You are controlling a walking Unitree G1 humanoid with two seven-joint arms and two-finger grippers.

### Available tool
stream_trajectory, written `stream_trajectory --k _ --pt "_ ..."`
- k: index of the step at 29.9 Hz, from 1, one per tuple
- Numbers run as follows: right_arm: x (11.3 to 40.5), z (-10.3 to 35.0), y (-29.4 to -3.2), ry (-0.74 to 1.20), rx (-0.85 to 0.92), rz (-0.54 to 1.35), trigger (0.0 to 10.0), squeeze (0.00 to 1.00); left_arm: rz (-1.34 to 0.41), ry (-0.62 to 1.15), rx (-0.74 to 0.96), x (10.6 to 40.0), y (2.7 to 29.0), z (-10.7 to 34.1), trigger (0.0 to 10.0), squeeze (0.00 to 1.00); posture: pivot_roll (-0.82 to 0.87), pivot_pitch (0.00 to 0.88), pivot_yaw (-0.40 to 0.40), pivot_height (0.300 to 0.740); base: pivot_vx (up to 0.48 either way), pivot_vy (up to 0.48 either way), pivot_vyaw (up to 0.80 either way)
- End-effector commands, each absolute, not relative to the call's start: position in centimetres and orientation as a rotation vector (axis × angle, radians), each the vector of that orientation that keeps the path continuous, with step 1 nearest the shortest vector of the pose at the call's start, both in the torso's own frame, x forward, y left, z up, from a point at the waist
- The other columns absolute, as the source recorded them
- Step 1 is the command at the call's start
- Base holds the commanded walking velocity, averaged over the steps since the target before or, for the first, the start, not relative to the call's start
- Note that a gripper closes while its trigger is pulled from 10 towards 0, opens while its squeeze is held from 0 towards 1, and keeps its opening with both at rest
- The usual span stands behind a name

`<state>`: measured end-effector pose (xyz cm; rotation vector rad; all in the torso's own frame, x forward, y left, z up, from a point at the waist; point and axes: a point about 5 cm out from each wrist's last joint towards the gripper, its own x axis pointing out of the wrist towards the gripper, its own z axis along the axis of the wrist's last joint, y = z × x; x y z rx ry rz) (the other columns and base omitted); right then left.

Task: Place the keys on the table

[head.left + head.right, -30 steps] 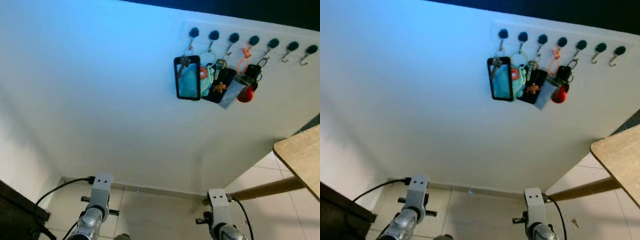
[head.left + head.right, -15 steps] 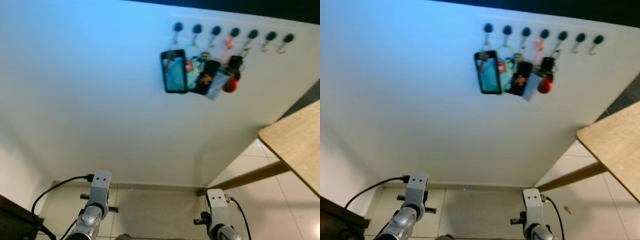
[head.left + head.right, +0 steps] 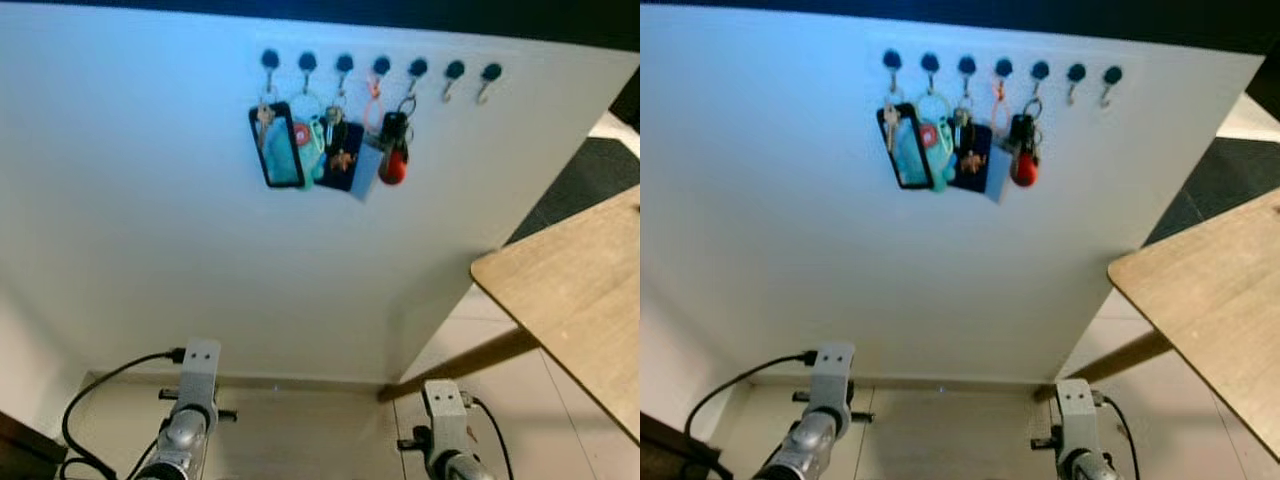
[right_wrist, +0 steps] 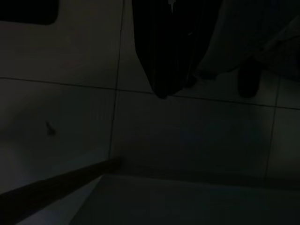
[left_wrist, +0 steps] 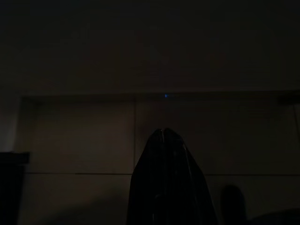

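Several bunches of keys [image 3: 325, 150] hang from a row of black wall hooks [image 3: 380, 67] on the white wall, high ahead of me. Among them are a black-framed blue tag [image 3: 280, 145], a dark card and a red fob [image 3: 392, 165]. The wooden table [image 3: 580, 290] juts in from the right, lower than the hooks. Both silver arms hang low near the floor, the left arm [image 3: 190, 420] and the right arm [image 3: 445, 430], far below the keys. In the dark wrist views my left gripper [image 5: 162, 132] and right gripper [image 4: 161, 93] each show fingers pressed together, holding nothing.
A black cable [image 3: 110, 385] loops through the air by the left arm. A table leg [image 3: 470, 355] slants down to the skirting near the right arm. Dark flooring [image 3: 580, 180] lies past the wall's right edge.
The whole picture has slid left, so the camera has turned right; more of the table shows. The keys stay on their hooks and both arms still hang.
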<state>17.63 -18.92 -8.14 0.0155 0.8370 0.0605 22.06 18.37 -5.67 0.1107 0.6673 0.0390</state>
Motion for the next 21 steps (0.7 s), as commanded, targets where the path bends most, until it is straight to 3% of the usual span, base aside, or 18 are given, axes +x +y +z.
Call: stream_trajectory --k 1,12,21 --pt "17.38 -8.28 -18.85 0.845 0.026 0.054 10.0 0.0 0.054 0.681 0.123 21.85 18.96 -5.77 10.0 0.0 0.07 0.03 -0.095 0.74 0.0 0.0 0.0" --pt "17.39 -8.28 -18.8 0.845 0.025 0.06 10.0 0.0 0.043 0.683 0.149 21.89 18.94 -5.76 10.0 0.0 0.08 0.025 -0.095 0.74 0.0 0.0 0.0" --pt "17.34 -8.28 -18.83 0.842 0.024 0.058 10.0 0.0 0.05 0.695 0.139 21.88 19.03 -5.81 10.0 0.0 0.07 0.013 -0.088 0.74 0.0 -0.373 0.0"
